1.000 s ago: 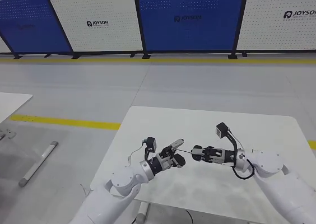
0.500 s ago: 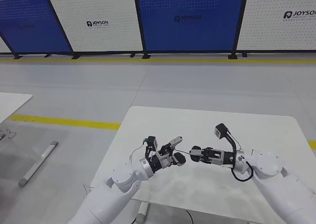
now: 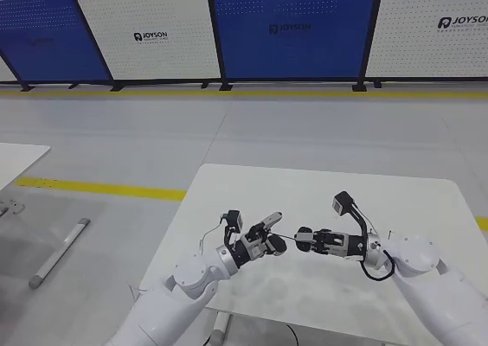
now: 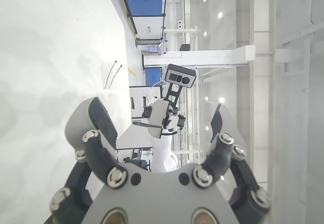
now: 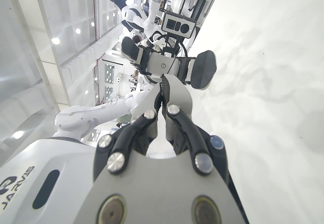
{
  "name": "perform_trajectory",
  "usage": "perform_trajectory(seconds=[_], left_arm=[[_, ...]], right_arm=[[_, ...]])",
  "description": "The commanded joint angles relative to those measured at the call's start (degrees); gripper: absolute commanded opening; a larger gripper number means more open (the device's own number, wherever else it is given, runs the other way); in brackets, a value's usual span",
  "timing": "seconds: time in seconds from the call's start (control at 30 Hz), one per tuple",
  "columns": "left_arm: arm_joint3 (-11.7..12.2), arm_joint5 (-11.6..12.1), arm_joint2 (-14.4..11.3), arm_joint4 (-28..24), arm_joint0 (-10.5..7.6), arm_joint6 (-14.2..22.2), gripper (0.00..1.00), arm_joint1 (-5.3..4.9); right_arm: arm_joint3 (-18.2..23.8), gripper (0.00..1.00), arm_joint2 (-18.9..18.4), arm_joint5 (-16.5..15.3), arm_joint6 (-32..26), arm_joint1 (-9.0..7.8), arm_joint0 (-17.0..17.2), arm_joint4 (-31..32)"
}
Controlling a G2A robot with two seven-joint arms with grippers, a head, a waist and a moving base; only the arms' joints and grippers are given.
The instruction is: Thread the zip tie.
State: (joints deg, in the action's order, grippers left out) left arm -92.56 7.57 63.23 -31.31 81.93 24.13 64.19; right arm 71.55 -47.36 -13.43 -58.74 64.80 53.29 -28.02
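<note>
- The right gripper (image 5: 162,83) is pressed together on the tie (image 4: 139,123), held above mid-table, and a short dark tail pokes out leftward toward the left gripper (image 4: 159,108). The strip is thin and slick, so a small shove on that tail could make it slide or swivel between the pads
- The left gripper hangs just left of the tail with its fingers (image 4: 100,113) spread wide and the tail's tip between them. If it closes off line, it may catch only the tip, bend it aside or miss it altogether
- I cannot make out the tie's head or any loop, so I cannot judge how well tail and slot line up. A tail that meets the slot at a slant would likely buckle instead of feeding through
- The two grippers are very near each other, nose to nose. A hasty approach could knock fingers against fingers and jolt the tie loose
- A tie let go here would fall onto the table (image 3: 253,186), where a flat strip is awkward to pinch up again
- Farther right, two spare ties (image 4: 112,75) lie side by side on the table, well apart from both grippers. They are a risk only if an arm sweeps wide and scatters them
</note>
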Motion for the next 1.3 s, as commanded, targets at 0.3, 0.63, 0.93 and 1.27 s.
perform_trajectory(seconds=[0.3,0.63,0.93,1.27], left_arm=[[-0.2,1.6,0.3,0.4,0.58,-1.2,0.05,0.17],[0.5,1.9,0.3,2.2,0.66,-1.1,0.00,0.19],[-0.7,4.2,0.9,4.4,2.56,-0.8,0.00,-0.02],[-1.5,6.2,1.2,6.4,3.72,0.7,1.00,-0.24]], right_arm=[[0.0,0.00,0.0,0.0,0.0,0.00,0.0,0.0],[0.0,0.00,0.0,0.0,0.0,0.00,0.0,0.0],[0.0,0.00,0.0,0.0,0.0,0.00,0.0,0.0],[0.0,0.00,0.0,0.0,0.0,0.00,0.0,0.0]])
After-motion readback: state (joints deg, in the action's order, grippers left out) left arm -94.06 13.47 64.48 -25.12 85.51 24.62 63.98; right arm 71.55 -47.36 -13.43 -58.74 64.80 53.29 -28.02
